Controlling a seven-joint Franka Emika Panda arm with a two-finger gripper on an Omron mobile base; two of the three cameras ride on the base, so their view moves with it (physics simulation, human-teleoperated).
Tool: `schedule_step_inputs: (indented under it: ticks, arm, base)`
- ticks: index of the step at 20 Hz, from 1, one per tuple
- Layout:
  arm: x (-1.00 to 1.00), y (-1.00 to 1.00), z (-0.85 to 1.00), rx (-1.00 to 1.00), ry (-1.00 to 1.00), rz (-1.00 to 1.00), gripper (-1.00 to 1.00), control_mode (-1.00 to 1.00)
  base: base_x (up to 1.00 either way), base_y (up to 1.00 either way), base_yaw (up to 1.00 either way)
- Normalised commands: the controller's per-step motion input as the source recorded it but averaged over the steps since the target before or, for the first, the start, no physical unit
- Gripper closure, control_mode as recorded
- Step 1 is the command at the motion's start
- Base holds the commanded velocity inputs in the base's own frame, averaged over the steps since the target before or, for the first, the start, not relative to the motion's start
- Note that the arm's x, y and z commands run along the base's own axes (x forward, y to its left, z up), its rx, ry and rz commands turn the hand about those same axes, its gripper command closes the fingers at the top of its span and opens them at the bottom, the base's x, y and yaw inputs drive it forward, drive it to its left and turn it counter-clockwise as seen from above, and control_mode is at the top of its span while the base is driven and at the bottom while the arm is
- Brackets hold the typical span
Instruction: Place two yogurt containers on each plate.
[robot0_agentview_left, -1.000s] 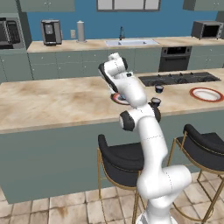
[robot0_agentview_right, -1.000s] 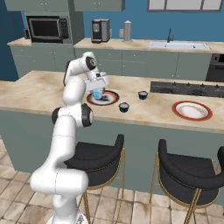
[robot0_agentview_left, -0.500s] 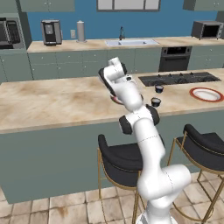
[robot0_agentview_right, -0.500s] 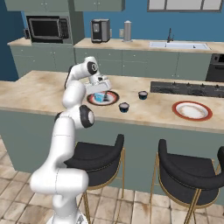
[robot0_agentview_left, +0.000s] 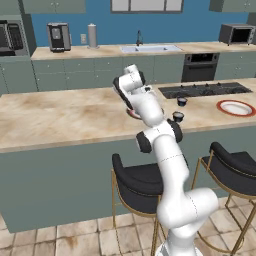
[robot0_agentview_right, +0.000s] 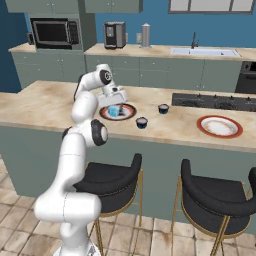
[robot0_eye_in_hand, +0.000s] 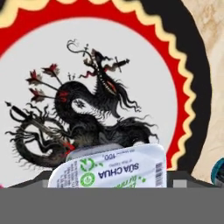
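The long island counter (robot0_agentview_right: 45, 102) has a polished, beige-veined stone top that looks smooth and faintly glossy. The round red-ringed plate with a dark outer edge (robot0_eye_in_hand: 192, 78) looks like glazed ceramic, its pale centre printed with a black dragon. The light blue yogurt cup (robot0_agentview_right: 114, 111) on it looks like plastic, and its lid (robot0_eye_in_hand: 113, 168) looks like thin printed foil with a soft sheen. The white plate with a red rim (robot0_agentview_right: 219, 126) on the right also appears glazed. The two bar stools (robot0_agentview_right: 116, 177) have dark, matt upholstered seats on thin brass-coloured metal legs. The robot arm (robot0_agentview_right: 82, 150) is smooth, glossy white plastic.
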Motion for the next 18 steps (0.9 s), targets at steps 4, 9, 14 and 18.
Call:
schedule_step_inputs:
  ticks: [4,9,14,18]
  arm:
    - [-0.28,0.03,0.01,0.00,-0.18,0.00,-1.00,-1.00]
    - [-0.56,-0.11,0.12,0.01,-0.14,0.00,-1.00,-1.00]
    - [-1.00,-0.40,-0.27,0.09,-0.28,0.00,-1.00,-1.00]
    - [-1.00,-0.36,-0.54,0.28,-0.49,0.00,-1.00,-1.00]
  base:
    - [0.00,0.00,0.00]
    - [0.00,0.00,0.00]
    - [0.00,0.00,0.00]
    - [0.00,0.00,0.00]
